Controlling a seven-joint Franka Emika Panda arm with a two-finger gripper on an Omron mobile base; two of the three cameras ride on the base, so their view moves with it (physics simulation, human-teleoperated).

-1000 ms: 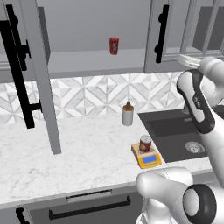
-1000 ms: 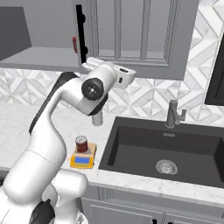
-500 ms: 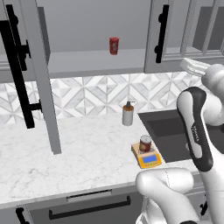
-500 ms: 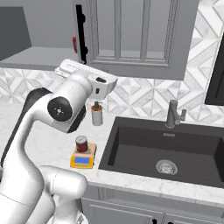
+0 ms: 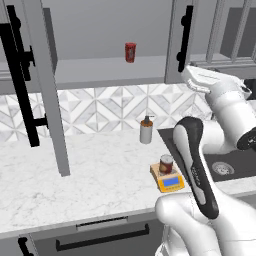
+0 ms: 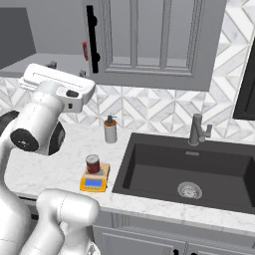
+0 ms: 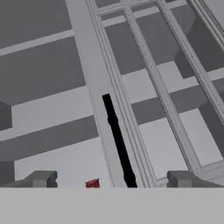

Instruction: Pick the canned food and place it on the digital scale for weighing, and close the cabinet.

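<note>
One tin, the canned food (image 5: 166, 163), stood upright on the digital scale (image 5: 170, 181), and the scale lay on the marble counter (image 5: 95, 175) near its front edge, just beside the left rim of the dark sink (image 6: 194, 169). Measured from the scale, everything else fell into place. Under it, below the counter edge, ran a dark drawer (image 5: 102, 236) with a horizontal black handle. A little behind the scale, closer to the tiled wall, stood a soap dispenser (image 5: 146, 130) with a brown pump top. To the right of the scale, at the back rim of the sink, rose a grey faucet (image 6: 196, 129).

High above the scale hung the cabinet (image 5: 115, 60). Its left door (image 5: 42, 85) swung out wide over the counter, its long black handle (image 5: 20, 80) facing forward, and the shelf inside lay bare to view. On that shelf, far back and above the scale, stood a slim bright red can (image 5: 130, 52). The right door (image 6: 149, 40) of the cabinet carried its own black bar handle (image 6: 92, 40).

Up there, well above the scale, the gripper (image 7: 111, 179) was raised toward that right door. Its two dark fingertips (image 7: 41, 178) stood spread apart with nothing between them, and the black handle ran between and beyond them in the hand view, apart from both.
</note>
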